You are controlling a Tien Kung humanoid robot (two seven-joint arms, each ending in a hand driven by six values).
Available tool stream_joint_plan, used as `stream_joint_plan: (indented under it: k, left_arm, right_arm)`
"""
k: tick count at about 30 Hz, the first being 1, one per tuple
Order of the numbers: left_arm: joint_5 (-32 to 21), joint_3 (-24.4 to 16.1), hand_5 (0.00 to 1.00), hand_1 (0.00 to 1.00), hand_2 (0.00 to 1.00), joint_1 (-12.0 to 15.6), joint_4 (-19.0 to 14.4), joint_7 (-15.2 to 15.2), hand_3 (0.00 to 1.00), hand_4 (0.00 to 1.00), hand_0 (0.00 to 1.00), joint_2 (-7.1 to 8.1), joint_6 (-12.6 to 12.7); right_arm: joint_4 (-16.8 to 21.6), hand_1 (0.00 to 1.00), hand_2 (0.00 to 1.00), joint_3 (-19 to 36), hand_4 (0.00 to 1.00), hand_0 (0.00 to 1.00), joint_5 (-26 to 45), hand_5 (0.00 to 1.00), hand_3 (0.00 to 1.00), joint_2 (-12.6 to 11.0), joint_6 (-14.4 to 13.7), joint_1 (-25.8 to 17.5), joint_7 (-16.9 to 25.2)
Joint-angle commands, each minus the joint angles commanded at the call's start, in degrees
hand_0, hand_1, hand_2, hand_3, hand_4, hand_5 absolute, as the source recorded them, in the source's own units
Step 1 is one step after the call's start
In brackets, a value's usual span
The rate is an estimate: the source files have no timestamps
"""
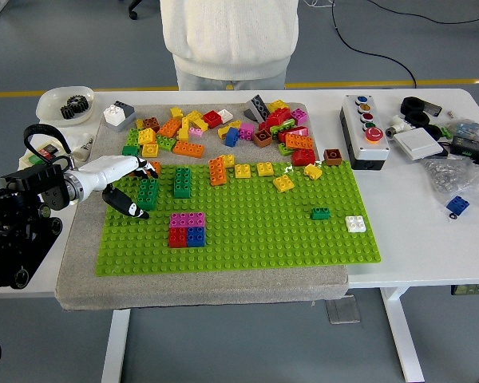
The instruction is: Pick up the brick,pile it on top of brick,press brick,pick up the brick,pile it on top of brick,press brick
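Observation:
My left hand [132,185] hovers at the left edge of the green baseplate [247,231], fingers spread and holding nothing. Its fingertips are just left of a dark green brick stack [148,193]. A second dark green stack [182,182] stands a little to the right. Nearer the front sits a block of magenta, red and blue bricks [187,230]. A pile of loose coloured bricks [223,132] lies along the back of the mat. The right hand is out of view.
A person in a white top [230,40] stands at the far side. A white bowl with black gears [65,104] sits back left. A button box [365,132] and assorted parts [443,144] lie to the right. Small green [320,213] and white [355,223] bricks rest on the plate's right part.

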Motion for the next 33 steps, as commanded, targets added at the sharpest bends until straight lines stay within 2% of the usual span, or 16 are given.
stream_joint_plan:
  k: [1,6,7,24,25,30,31,33]
  left_arm:
    - [0.0,0.05,0.208,0.734,0.644,-0.09,0.16,0.01,0.661,0.986,0.864,0.0,0.09]
    - [0.0,0.13,0.208,0.734,0.644,-0.36,0.46,-0.03,0.661,0.986,0.864,0.09,0.41]
    - [0.0,0.12,0.214,0.722,0.615,-0.4,0.47,-0.04,0.629,0.976,0.848,0.11,0.42]
    - [0.0,0.37,0.22,0.711,0.582,-1.1,1.3,0.42,0.59,0.946,0.826,-0.21,-0.27]
    - [0.0,0.28,0.226,0.703,0.576,-1.19,1.3,0.47,0.578,0.931,0.794,-0.26,-0.38]
    - [0.0,0.06,0.226,0.703,0.576,-1.4,1.24,0.72,0.578,0.931,0.794,-0.35,-0.58]
    - [0.0,0.03,0.227,0.666,0.55,-1.42,1.25,0.81,0.555,0.908,0.762,-0.37,-0.55]
    - [0.0,-0.05,0.227,0.666,0.55,-1.42,1.24,0.92,0.555,0.908,0.762,-0.41,-0.58]
  right_arm:
    - [0.0,0.643,0.714,-0.07,0.854,0.741,0.0,0.418,0.617,0.0,0.01,0.03,0.01]
    - [0.0,0.643,0.714,-0.09,0.854,0.741,0.0,0.418,0.617,-0.02,0.0,0.14,0.03]
    - [0.0,0.643,0.714,-0.08,0.854,0.74,0.0,0.416,0.615,-0.02,-0.01,0.14,0.03]
    - [0.0,0.643,0.714,0.26,0.855,0.742,0.0,0.415,0.616,-0.07,-0.06,0.24,-0.01]
    - [0.0,0.643,0.714,0.28,0.855,0.742,0.0,0.414,0.617,-0.08,-0.07,0.26,-0.03]
    - [0.0,0.643,0.714,0.26,0.855,0.742,0.0,0.414,0.617,-0.08,-0.08,0.3,-0.04]
    - [0.0,0.643,0.714,0.24,0.855,0.742,0.0,0.413,0.617,-0.07,-0.08,0.31,-0.03]
    - [0.0,0.643,0.714,0.22,0.855,0.742,0.0,0.413,0.617,-0.05,-0.07,0.31,-0.03]
